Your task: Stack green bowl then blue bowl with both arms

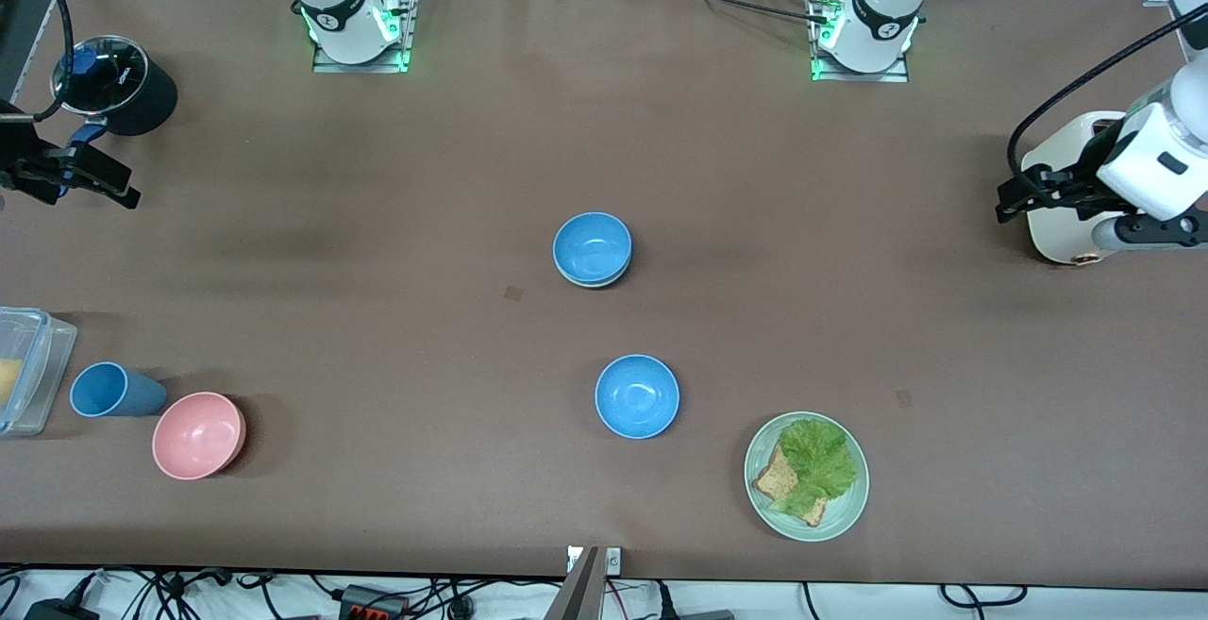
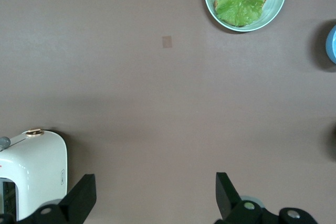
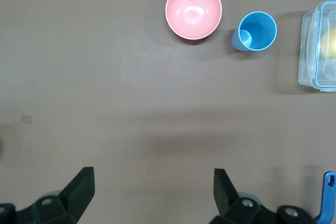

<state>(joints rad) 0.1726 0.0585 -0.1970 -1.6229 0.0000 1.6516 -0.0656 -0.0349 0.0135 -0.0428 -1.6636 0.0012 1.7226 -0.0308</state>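
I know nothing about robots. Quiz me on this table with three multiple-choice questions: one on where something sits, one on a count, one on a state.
1. Where is the green bowl?
A. under a blue bowl at mid-table
B. inside the pink bowl
C. on the plate

2. How many blue bowls are on the table?
A. one
B. two
C. four

3. How do both grippers stand?
A. each shut on a bowl
B. open and holding nothing
C. pressed flat on the table

Answers:
1: A, only a pale rim shows beneath the blue bowl.
2: B, the stacked one plus a loose blue bowl nearer the front camera.
3: B, the left gripper is by the toaster and the right gripper at the other end, fingers spread, both waiting.
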